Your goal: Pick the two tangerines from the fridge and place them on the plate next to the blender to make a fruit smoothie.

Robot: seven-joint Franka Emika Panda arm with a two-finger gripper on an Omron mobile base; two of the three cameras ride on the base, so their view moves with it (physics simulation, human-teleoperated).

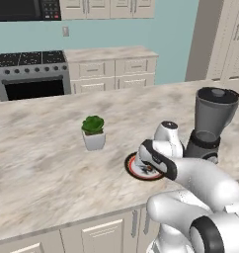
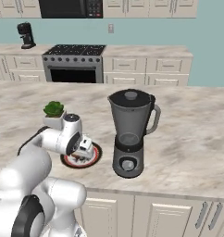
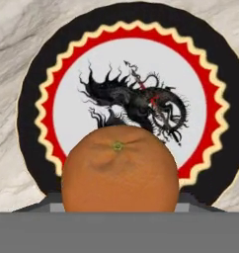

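One tangerine (image 3: 120, 170), round and orange with a small green stem spot, fills the lower middle of the hand view. My gripper (image 2: 85, 150) is shut on it, and the fingertips show on either side of the fruit. It hangs just above the plate (image 3: 131, 14), which has a dark rim, a red zigzag ring and a pale centre with a black dragon. The plate (image 1: 134, 169) lies on the marble counter, just left of the dark grey blender (image 2: 130, 134). From the left base view my hand covers only part of the plate. The fridge is out of view.
A small white pot with a green plant (image 1: 94, 132) stands on the counter to the left of and behind the plate. The blender (image 1: 213, 123) rises tall close to my wrist. A stove (image 2: 73, 62) and beige cupboards line the far wall.
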